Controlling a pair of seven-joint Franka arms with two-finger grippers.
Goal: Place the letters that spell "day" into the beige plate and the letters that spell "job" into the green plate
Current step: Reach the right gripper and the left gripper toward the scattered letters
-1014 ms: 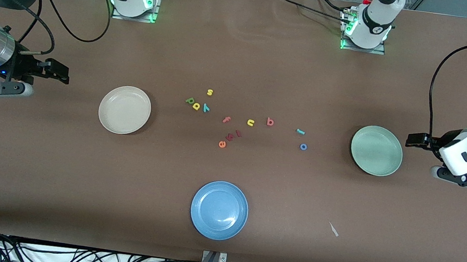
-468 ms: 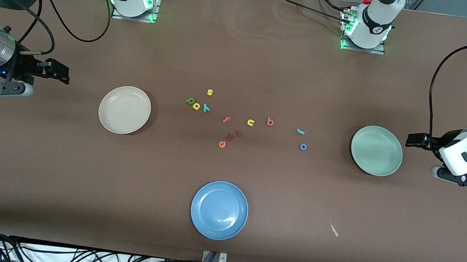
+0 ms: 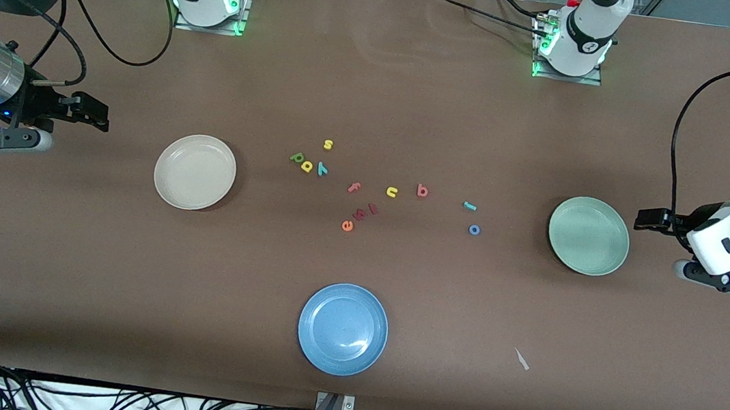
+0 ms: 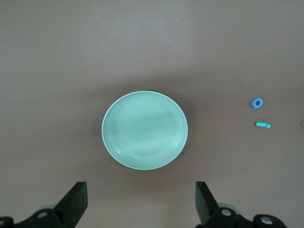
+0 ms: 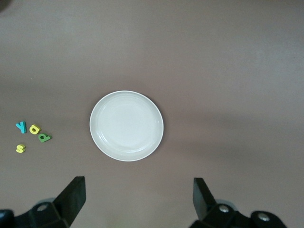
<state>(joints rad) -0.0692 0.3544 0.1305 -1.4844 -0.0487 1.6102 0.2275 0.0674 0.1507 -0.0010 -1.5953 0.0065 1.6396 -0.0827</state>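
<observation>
Three plates (image 3: 191, 202), nothing inside

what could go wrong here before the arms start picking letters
1. The small green foam d, yellow a and teal y lie packed together, so open fingers closing on one may nudge its neighbours.
2. The yellow s sits just beside that cluster and matches the a's colour, so it might get grabbed by mistake.
3. Both the left gripper and right gripper wait at the table ends, while the red-pink b lies mid-table among distractors like the yellow u.
</observation>
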